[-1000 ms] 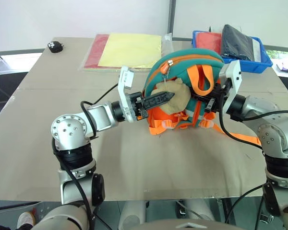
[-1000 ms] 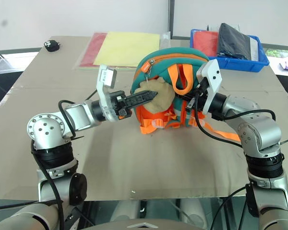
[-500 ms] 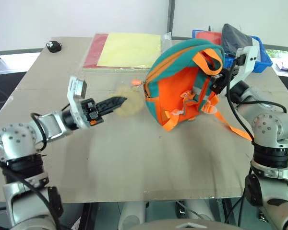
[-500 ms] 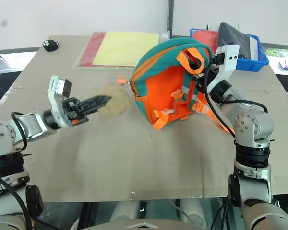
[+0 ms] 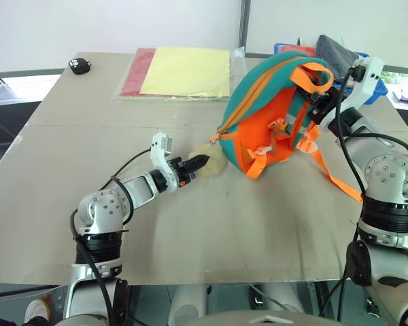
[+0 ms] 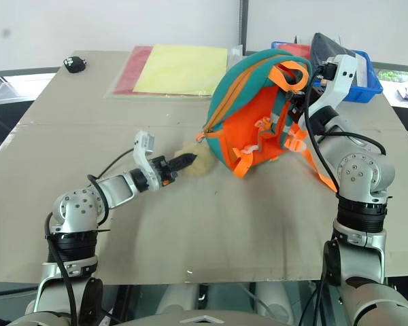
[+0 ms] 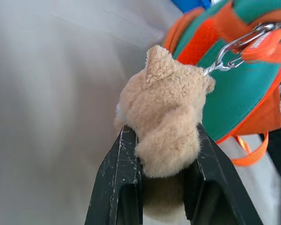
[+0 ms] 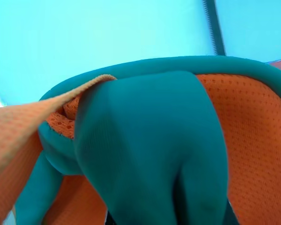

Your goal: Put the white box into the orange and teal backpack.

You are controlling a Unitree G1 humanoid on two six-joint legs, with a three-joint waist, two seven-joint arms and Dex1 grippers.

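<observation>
With the left gripper (image 7: 161,154) clamped on the plush toy (image 7: 166,122) and the right gripper (image 5: 324,103) pinching the backpack (image 5: 272,102) top, pull steadily apart to unzip; I can't place the white box.

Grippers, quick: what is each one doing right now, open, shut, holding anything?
Left gripper: shut on the tan plush toy clipped to the orange and teal backpack.
Right gripper: shut on the backpack's top, holding it up off the table.
</observation>
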